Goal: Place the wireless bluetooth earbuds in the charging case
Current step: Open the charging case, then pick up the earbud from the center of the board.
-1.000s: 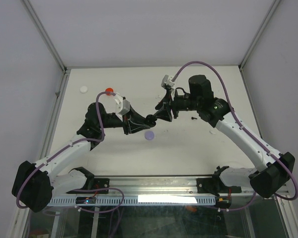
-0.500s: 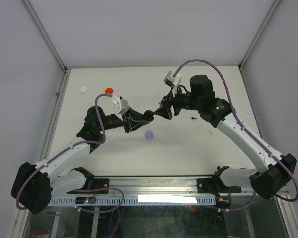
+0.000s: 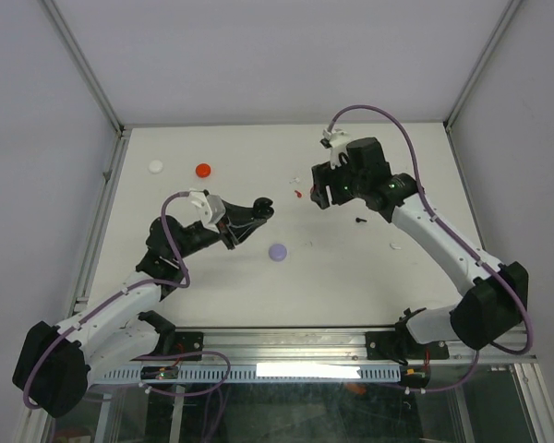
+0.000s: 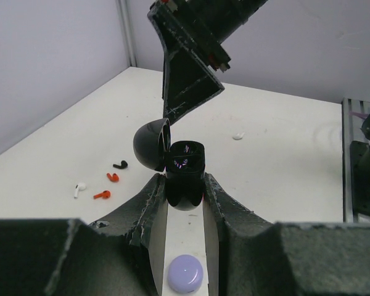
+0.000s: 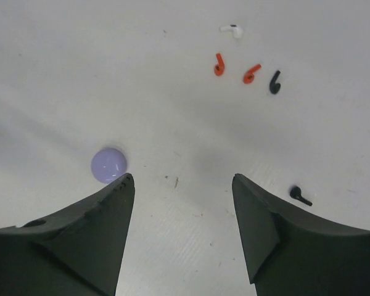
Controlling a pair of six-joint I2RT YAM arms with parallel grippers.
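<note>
A lavender case point(image 5: 108, 164) lay on the white table point(image 5: 61, 74). Beyond it, in the right wrist view, one red earbud point(image 5: 219, 64), a second red earbud point(image 5: 251, 73), a black earbud point(image 5: 275, 81) and a white earbud point(image 5: 231, 29) lay close together, not touching. Another black earbud point(image 5: 300, 195) lay well to the right of the lavender case. The right gripper point(image 5: 182, 182) pointed down at the table just right of the lavender case, its jaws spread and empty. The left gripper point(image 4: 184, 185), raised over the lavender case, pinched the black charging case point(image 4: 186, 161), whose lid point(image 4: 149, 145) stood open.
</note>
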